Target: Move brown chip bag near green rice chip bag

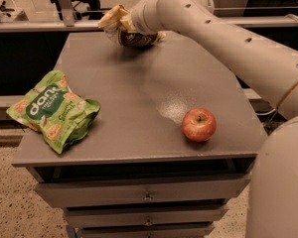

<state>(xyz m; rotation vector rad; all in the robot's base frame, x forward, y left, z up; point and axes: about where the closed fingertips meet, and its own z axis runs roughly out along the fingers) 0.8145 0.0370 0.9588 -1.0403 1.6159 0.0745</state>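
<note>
The brown chip bag (123,28), dark brown with tan edges, is at the far edge of the grey table (139,88), crumpled and tilted up against my gripper. My gripper (131,29) is at the end of the white arm that reaches in from the right. It is closed on the bag and holds it just above the tabletop. The fingers show above the bag. The green rice chip bag (54,109) lies flat at the table's front left corner, well apart from the brown bag.
A red apple (199,124) sits on the table at the front right. My white arm (238,48) spans the right side above the table. Drawers (146,196) are below the front edge. A metal rail (39,23) runs behind the table.
</note>
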